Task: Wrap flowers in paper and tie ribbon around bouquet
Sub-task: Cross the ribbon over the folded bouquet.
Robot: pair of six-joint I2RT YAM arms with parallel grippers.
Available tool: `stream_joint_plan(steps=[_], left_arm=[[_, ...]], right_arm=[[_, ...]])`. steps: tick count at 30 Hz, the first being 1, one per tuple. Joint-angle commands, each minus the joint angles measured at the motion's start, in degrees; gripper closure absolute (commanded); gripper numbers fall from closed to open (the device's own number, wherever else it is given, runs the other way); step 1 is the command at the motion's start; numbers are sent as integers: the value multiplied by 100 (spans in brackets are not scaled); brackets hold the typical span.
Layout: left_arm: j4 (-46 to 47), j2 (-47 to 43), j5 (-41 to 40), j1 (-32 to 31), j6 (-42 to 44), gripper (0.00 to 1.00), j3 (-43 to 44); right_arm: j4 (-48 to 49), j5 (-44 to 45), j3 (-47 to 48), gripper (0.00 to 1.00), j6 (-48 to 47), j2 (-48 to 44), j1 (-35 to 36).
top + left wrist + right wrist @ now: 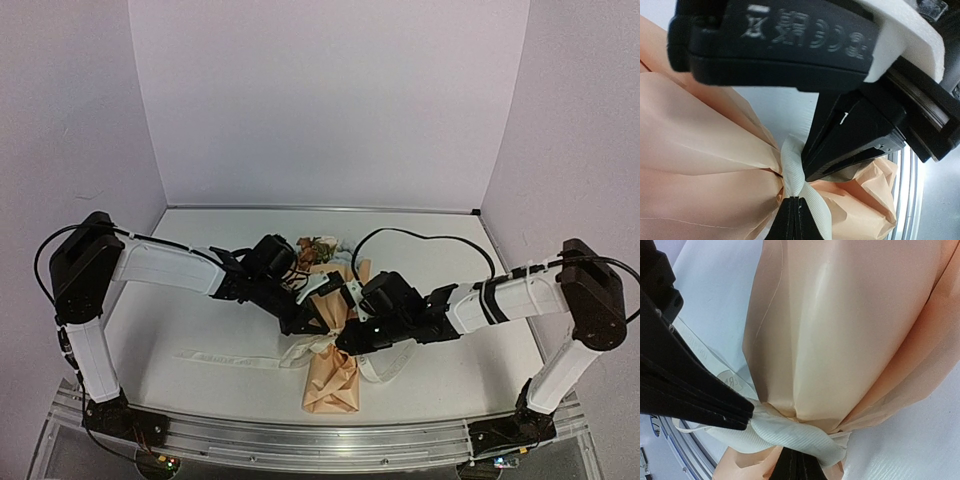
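Ribbon wraps the narrow waist of the bouquet; left gripper and right gripper each pinch it, jaws pressed together.

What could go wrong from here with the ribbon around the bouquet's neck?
The left hand and right hand are both shut on the ribbon at one cinched spot, tips close together; they could bump or jam as they pull.
The paper is bunched tight there, so a hard tug might tear it.
Uneven pulling might loosen the wrap instead of tightening it.
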Motion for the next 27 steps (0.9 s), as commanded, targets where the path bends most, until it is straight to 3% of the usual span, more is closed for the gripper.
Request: stream_joint_plan(steps=[1,14,27], left_arm=[[238,-57,9,-33,-4,100,1],[452,-603,-210,-31,-267,100,-323],[536,-584,-44,-30,-50,100,-631]], right_arm=[[80,-11,-68,100,55,-214,-25],[597,276,-180,100,281,-213,-25],[909,223,-261,100,-56,-131,-24]])
